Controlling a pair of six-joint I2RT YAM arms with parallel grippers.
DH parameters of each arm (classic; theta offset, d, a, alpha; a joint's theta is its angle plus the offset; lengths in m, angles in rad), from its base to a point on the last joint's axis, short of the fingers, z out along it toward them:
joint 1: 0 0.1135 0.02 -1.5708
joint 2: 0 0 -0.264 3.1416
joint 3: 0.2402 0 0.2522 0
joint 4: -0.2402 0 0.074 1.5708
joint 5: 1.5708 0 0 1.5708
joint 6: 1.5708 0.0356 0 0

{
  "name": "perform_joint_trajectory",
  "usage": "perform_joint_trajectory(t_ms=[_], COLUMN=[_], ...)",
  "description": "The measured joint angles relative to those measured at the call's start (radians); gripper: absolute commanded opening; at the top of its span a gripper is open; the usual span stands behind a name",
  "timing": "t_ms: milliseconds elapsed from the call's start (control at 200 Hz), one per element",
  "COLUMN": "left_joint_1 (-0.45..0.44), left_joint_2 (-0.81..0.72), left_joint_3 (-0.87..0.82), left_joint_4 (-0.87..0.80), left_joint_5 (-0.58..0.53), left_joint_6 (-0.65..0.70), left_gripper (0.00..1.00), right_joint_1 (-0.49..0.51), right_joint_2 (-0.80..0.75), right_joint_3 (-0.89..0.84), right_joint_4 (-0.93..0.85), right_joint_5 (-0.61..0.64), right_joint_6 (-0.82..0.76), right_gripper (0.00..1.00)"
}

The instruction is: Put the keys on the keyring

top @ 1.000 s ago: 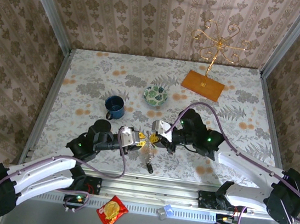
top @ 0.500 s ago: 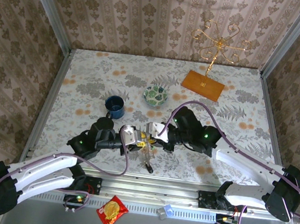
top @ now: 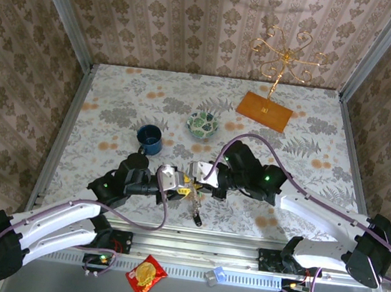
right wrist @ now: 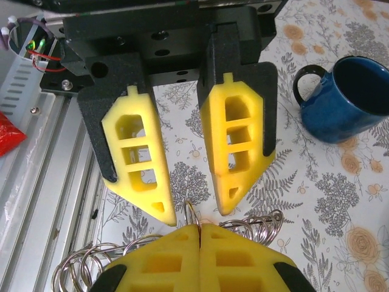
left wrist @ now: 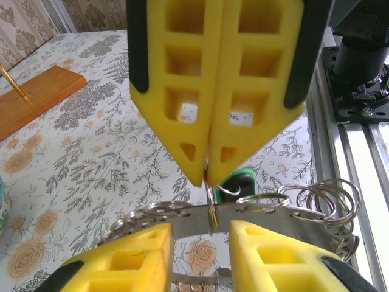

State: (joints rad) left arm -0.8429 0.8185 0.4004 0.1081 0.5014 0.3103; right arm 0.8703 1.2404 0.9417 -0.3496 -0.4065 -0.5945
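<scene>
Over the flowered surface (top: pixel 115 99), both pincers meet near the blue mug (top: pixel 149 140), to its right and toward the arm bases. The left pincer (left wrist: pixel 200 226) stands partly open, with the flat grey keyring (left wrist: pixel 267 214) lying across its fingertips. The right pincer (right wrist: pixel 199 228) is pressed closed on a thin wire ring (left wrist: pixel 211 213). The green-headed key (left wrist: pixel 242 181) shows just behind the keyring.

Blue enamel mug (top: pixel 149 139) upright on floral tablecloth (top: pixel 324 156), handle twd near-left; also in right wrist cam, upper right (right wrist: pixel 349 100), inside looks dark. Green-patterned bowl (top: pixel 202 125) just behind-right of mug, apart from it. Orange wooden base (top: pixel 264 112) at far right w/ gold wire stand (top: pixel 285 57) rising from it, curly arms on top. Red snack packet (top: pixel 146 275) on grey front ledge below the rail, small blue item (top: pixel 217 275) to its right. Damask wallpaper panels (top: pixel 198 17) on 3 sides
</scene>
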Motion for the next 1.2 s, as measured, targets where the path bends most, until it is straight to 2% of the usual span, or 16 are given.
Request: perform_joint_trajectory(t_ms=[125, 185, 275, 315, 385, 470, 655, 1120, 1200], left_joint_1=[0.000, 0.000, -0.001, -0.001, -0.001, -0.001, -0.001, -0.001, -0.001], left_joint_2=[0.000, 0.003, 0.010, 0.011, 0.011, 0.011, 0.003, -0.018, -0.018], left_joint_3=[0.001, 0.002, 0.006, 0.007, 0.008, 0.009, -0.017, -0.065, -0.066], left_joint_4=[0.002, 0.003, 0.003, 0.001, 0.000, 0.008, 0.088, 0.180, 0.185], left_joint_5=[0.001, 0.007, 0.018, 0.023, 0.025, 0.021, 0.007, 0.000, 0.000], left_joint_6=[-0.004, -0.003, -0.006, -0.002, -0.008, -0.010, -0.029, -0.043, -0.045], left_gripper=[0.20, 0.14, 0.00, 0.00, 0.00, 0.00, 0.00, 0.00, 0.00], right_joint_1=[0.012, 0.014, 0.016, 0.016, 0.009, -0.016, -0.091, -0.093, -0.093], right_joint_2=[0.010, 0.014, 0.014, 0.014, 0.012, -0.013, -0.103, -0.059, -0.048], right_joint_3=[0.000, 0.000, 0.000, 0.000, 0.000, -0.026, -0.121, -0.148, -0.148], right_joint_4=[-0.007, -0.010, -0.009, -0.007, 0.000, 0.042, 0.118, 0.183, 0.188], right_joint_5=[0.012, 0.015, 0.016, 0.018, 0.016, -0.008, -0.049, -0.095, -0.102], right_joint_6=[-0.010, -0.012, -0.011, -0.008, 0.004, 0.048, 0.140, 0.225, 0.224], right_gripper=[0.00, 0.00, 0.00, 0.00, 0.25, 0.33, 0.33, 0.29, 0.25])
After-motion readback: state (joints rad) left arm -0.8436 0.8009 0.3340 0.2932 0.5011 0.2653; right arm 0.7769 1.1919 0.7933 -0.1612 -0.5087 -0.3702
